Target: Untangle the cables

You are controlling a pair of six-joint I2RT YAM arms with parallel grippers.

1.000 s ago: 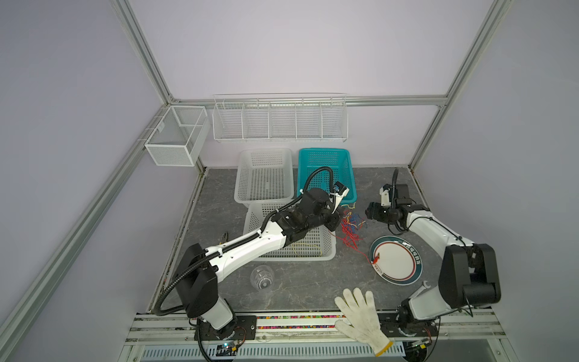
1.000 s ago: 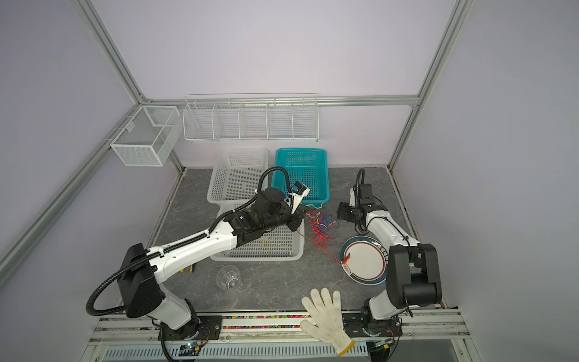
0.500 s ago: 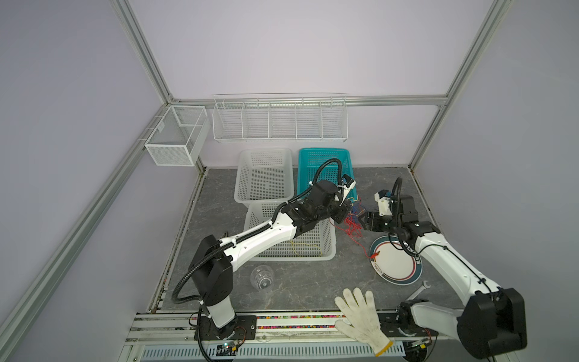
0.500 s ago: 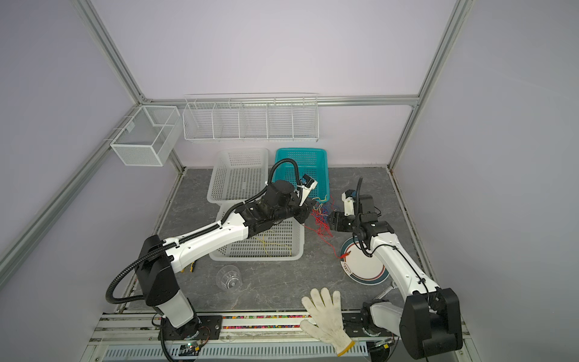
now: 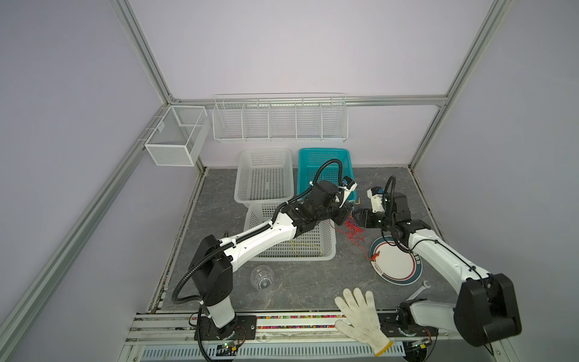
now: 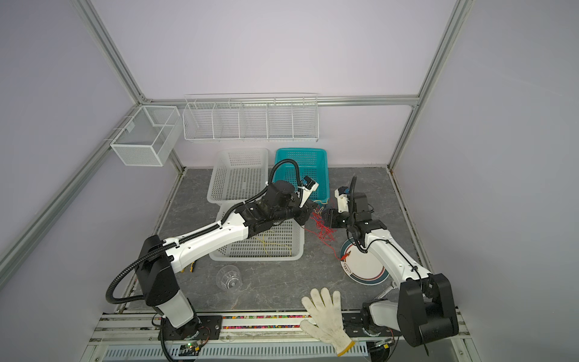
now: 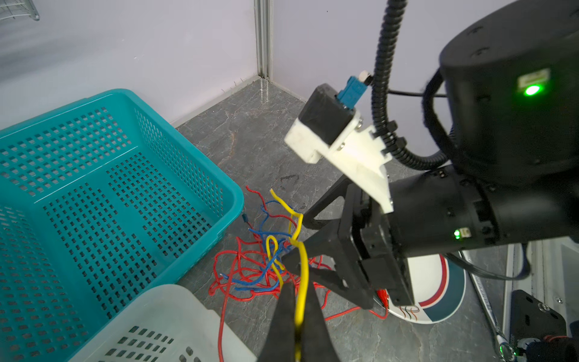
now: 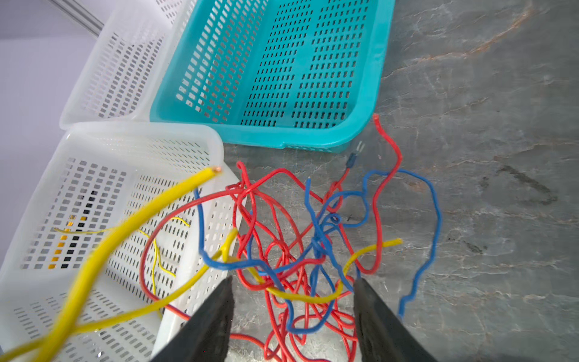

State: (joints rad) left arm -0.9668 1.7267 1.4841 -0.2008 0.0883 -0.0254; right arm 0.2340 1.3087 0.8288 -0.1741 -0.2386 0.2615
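Pulling the yellow cable, clamped in the left end effector, could cinch the cables tighter; the right end effector is open, anchoring nothing.

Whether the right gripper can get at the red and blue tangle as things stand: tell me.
Probably yes: the right gripper hangs open just over the tangle, nothing between; the left gripper pinches only a yellow cable.

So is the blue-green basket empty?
Empty. The basket shows only its bare holed floor; the wires are outside it.
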